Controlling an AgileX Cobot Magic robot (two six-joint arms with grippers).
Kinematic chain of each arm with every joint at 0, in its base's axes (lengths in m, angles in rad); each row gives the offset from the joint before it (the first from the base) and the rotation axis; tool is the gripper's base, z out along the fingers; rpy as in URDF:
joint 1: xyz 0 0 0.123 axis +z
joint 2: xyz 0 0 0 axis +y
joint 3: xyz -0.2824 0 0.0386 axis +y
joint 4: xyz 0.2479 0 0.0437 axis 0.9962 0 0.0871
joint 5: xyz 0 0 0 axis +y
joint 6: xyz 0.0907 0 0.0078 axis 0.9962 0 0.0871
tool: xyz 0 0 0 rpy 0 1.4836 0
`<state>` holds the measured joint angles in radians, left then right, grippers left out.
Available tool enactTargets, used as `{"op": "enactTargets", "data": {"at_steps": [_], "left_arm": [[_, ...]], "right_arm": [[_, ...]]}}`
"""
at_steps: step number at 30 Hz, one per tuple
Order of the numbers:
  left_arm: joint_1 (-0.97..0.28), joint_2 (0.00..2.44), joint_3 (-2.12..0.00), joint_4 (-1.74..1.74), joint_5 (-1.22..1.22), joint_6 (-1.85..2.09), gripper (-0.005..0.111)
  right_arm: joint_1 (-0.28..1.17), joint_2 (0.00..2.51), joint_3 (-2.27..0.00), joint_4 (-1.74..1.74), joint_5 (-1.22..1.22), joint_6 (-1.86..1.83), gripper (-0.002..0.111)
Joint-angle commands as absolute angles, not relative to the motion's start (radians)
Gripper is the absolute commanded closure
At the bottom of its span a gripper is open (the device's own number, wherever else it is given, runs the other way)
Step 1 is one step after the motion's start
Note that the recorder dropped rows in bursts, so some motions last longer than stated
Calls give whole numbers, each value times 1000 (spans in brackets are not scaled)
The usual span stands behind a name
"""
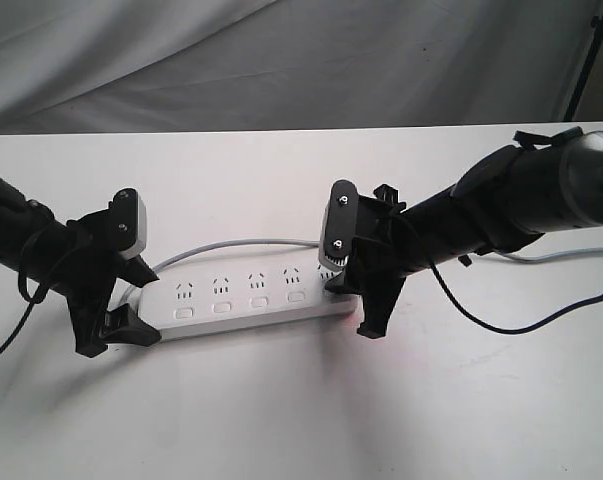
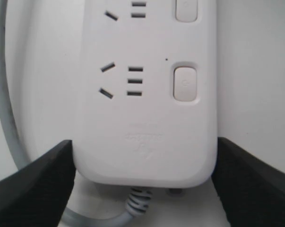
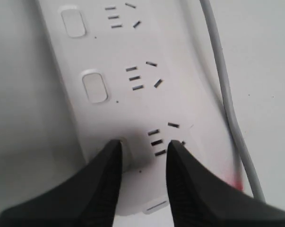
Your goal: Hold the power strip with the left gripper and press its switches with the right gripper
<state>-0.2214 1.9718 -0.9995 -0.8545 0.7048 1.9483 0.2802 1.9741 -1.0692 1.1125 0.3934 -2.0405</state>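
Observation:
The white power strip (image 1: pixel 251 300) lies on the white table, its grey cord (image 1: pixel 231 243) curving behind it. My left gripper (image 1: pixel 146 300) straddles the strip's cord end. In the left wrist view both black jaws press the sides of the strip (image 2: pixel 147 118), so my left gripper (image 2: pixel 145 145) is shut on it. My right gripper (image 1: pixel 349 305) is over the strip's other end. In the right wrist view its jaws stand slightly apart on the strip (image 3: pixel 133 109), one fingertip (image 3: pixel 111 161) covering the last of the switches (image 3: pixel 95 86). Other switches (image 1: pixel 222 307) show in a row.
A small red glow (image 3: pixel 234 179) shows at the strip's end near my right gripper. The cord (image 3: pixel 222 80) runs along the strip's far side. Grey cloth (image 1: pixel 281 60) hangs behind the table's back edge, with a black stand leg (image 1: pixel 586 60) at the far right.

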Motion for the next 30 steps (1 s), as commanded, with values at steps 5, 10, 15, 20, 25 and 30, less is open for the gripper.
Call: {"op": "enactTargets", "data": {"at_steps": [5, 10, 15, 20, 25, 30], "left_arm": [[-225, 1968, -1006, -854, 712, 1943, 37], [-225, 1968, -1006, -854, 712, 1943, 37], [-225, 1968, -1006, -854, 712, 1945, 37], [-225, 1968, -1006, -854, 712, 1945, 37], [-225, 1968, -1006, -854, 712, 1945, 37], [-225, 1968, -1006, -854, 712, 1945, 37]], "right_arm": [[280, 1870, -1061, 1102, 449, -2032, 77], [280, 1870, -1061, 1102, 462, -2032, 78], [280, 1870, -1061, 1102, 466, -2032, 96], [280, 1852, -1055, 1105, 494, -2024, 108], [280, 1770, -1006, 1140, 484, -2022, 108], [280, 1630, -893, 1185, 444, -2022, 108]]}}
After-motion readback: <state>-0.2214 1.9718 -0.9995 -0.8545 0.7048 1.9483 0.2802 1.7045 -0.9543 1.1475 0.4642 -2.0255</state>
